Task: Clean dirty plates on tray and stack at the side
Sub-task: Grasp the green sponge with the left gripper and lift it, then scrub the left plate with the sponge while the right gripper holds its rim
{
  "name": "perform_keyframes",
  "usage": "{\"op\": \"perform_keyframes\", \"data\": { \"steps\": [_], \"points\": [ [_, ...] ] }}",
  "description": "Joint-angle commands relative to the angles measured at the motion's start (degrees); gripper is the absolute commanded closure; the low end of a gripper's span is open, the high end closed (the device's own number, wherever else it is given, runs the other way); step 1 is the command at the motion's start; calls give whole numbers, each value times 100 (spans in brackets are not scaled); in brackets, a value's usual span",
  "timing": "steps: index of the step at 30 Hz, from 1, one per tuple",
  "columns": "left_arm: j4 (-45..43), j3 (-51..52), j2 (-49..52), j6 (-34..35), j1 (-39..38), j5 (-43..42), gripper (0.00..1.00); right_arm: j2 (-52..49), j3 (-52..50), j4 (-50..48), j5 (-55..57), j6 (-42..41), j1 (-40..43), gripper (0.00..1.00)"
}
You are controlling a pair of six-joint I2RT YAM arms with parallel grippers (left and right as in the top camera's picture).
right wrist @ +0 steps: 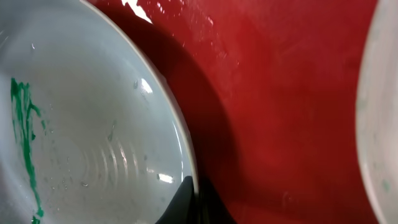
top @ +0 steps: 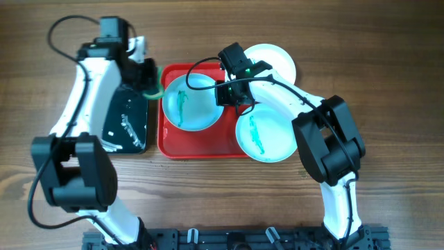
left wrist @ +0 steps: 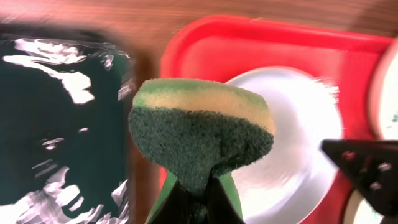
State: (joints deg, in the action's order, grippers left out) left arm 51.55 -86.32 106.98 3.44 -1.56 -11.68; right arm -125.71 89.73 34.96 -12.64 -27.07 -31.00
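The left tool [left wrist: 199, 200] is clamped on a green and yellow sponge [left wrist: 199, 127], over the left edge of the red tray [top: 201, 144] and beside the black tray [top: 128, 121]. The right tool [top: 234, 96] pinches the rim of a smeared plate [top: 189, 104] lying on the red tray. A second smeared plate [top: 263, 135] sits at the tray's right edge. A white plate [top: 279, 61] with a green smear lies on its far right corner.

tray [top: 201, 147] red. two plates [top: 198, 112] pale aqua, each with teal-green smear. third plate [top: 279, 58] white with green smear. sponge [left wrist: 199, 118] yellow over dark green.
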Motion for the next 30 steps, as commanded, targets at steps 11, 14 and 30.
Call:
{"op": "perform_keyframes", "data": {
  "steps": [11,14,30],
  "points": [
    [-599,376,1088,214,-927,1086,96,-179,-81,85,-94,144,33,96],
    [-796,592,1270,219,-927,813,96,-179,-81,74,-96,144,33,96],
    [321,654,1635,-1036,-909,-1290,96,-179,-81,48,-122,138,33,96]
  ]
}}
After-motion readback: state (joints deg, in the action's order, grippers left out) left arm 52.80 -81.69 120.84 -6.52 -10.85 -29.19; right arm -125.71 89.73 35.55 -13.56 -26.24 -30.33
